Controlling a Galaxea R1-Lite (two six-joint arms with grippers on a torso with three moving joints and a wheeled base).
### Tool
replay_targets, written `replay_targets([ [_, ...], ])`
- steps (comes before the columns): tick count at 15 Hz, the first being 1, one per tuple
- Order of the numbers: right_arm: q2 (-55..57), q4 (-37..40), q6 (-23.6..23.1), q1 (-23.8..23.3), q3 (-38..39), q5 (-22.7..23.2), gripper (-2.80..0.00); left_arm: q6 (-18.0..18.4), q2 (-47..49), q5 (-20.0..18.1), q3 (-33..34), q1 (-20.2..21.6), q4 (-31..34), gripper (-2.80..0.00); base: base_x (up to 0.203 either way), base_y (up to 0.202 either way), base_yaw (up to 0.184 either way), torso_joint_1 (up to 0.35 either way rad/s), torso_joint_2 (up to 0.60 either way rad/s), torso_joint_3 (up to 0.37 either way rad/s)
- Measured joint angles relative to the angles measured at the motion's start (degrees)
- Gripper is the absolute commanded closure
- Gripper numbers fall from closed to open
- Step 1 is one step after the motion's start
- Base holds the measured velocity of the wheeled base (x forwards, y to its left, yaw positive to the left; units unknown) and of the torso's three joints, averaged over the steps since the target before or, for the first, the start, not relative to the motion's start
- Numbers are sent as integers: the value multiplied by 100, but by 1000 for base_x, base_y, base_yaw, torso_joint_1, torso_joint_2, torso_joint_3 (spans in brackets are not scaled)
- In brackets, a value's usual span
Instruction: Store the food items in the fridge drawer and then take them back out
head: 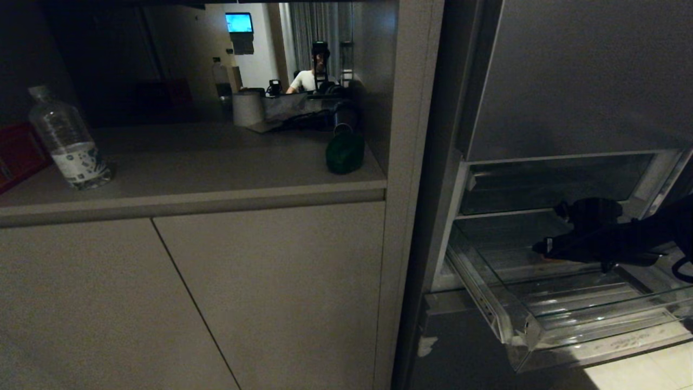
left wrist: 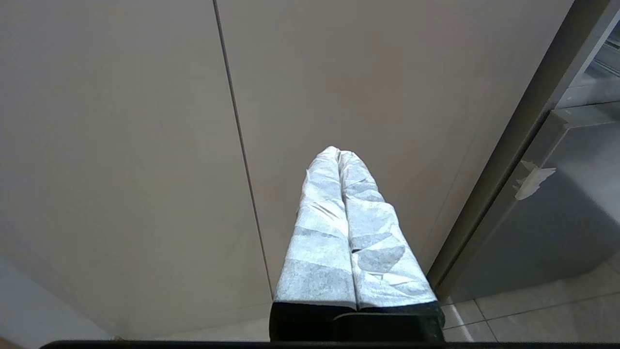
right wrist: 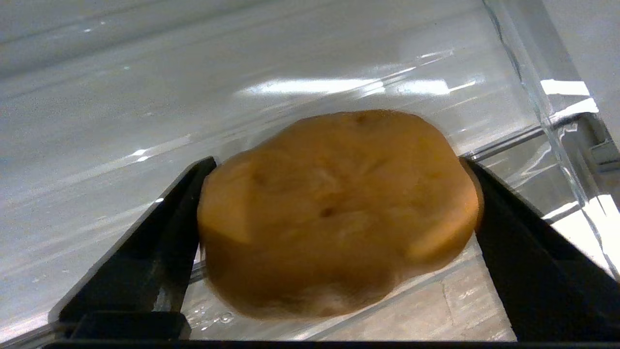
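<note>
Retrieval or storing step unclear: right gripper (right wrist: 339, 213) inside fridge drawer (head: 547, 330) at 4 o'clock, fingers wide around potato (right wrist: 339, 213), contact unclear; pepper (head: 345, 153) on counter; left gripper (left wrist: 346, 223) closed, empty; next, settle the grip, lift.

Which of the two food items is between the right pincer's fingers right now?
The brown potato, inside the clear fridge drawer, between the right pincer fingers. The dark green pepper sits apart on the counter.

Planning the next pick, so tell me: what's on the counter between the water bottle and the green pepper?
A pale roll, with grey and black items beside it: the head view shows them towards the back of the counter, between the water bottle and the green pepper.
</note>
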Motion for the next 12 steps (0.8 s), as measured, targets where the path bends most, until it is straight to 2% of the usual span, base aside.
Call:
replay_targets([
  [7,-45,-2,18,4,-2,-8,0,0,1,0,0,0,0,0,0,0,0,0,0,0],
  [12,-949,3,-11,17,982,69,0,0,0,0,0,0,0,0,0,0,0,0,0,0],
])
